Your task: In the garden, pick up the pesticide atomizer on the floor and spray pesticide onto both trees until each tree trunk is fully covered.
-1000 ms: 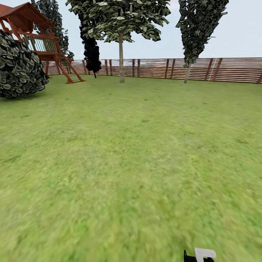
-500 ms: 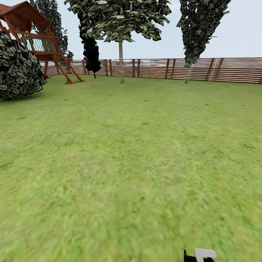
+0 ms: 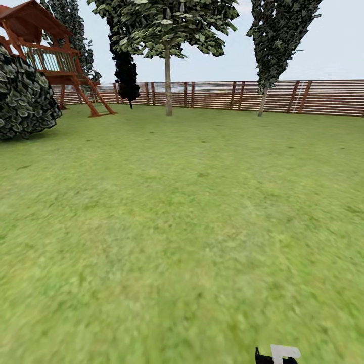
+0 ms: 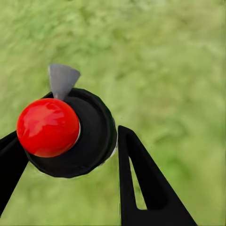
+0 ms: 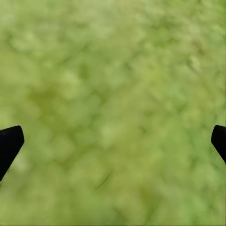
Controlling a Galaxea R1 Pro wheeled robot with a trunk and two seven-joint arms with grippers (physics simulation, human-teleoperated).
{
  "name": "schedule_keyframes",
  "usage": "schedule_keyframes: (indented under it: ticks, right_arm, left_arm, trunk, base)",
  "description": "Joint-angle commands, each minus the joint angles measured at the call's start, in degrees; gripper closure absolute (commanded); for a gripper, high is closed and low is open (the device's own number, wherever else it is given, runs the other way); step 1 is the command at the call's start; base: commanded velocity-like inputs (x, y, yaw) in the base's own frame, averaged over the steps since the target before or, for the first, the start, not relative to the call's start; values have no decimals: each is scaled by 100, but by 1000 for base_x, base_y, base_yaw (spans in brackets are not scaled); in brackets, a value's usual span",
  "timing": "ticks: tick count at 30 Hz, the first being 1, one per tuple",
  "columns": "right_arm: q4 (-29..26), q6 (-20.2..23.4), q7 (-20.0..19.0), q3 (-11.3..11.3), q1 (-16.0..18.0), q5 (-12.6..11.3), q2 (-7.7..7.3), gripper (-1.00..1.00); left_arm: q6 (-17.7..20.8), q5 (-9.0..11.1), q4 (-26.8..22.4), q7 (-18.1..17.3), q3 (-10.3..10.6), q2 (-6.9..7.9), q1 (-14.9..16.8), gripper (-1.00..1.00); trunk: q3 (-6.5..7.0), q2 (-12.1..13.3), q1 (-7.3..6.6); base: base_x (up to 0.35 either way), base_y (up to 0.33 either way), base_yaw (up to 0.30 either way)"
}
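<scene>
Between the left gripper's (image 4: 70, 155) black fingers, the pesticide atomizer (image 4: 66, 132) is sitting clamped, seen from above: red cap, dark round body, grey spray head pointing away. Beside it, the right gripper (image 5: 113, 141) is hanging spread wide over bare grass (image 3: 182, 242), holding nothing. Farther off, across the lawn, two pale-trunked trees (image 3: 168, 83) (image 3: 263, 101) are standing before the slatted fence (image 3: 323, 97), with a playhouse (image 3: 45, 55) to the left. Driving straight for the nearer trunk and keeping the bottle level seems wise, so the nozzle is already facing bark on arrival.
</scene>
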State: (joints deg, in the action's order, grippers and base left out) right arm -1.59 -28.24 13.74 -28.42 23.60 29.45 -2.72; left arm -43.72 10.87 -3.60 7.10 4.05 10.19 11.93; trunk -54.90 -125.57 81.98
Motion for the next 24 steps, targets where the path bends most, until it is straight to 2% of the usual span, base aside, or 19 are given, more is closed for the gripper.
schedule_keyframes:
  ticks: [1,24]
  right_arm:
    - [10,-15,32,-32,5,61,-1,-100]
    - [10,-15,32,-32,5,61,-1,-100]
  left_arm:
    - [-14,29,1,28,45,1,2,100]
    - [-14,29,1,28,43,1,2,100]
  trunk:
    - [-5,-2,3]
    - [-5,-2,3]
  base:
    - [340,0,0]
    - [340,0,0]
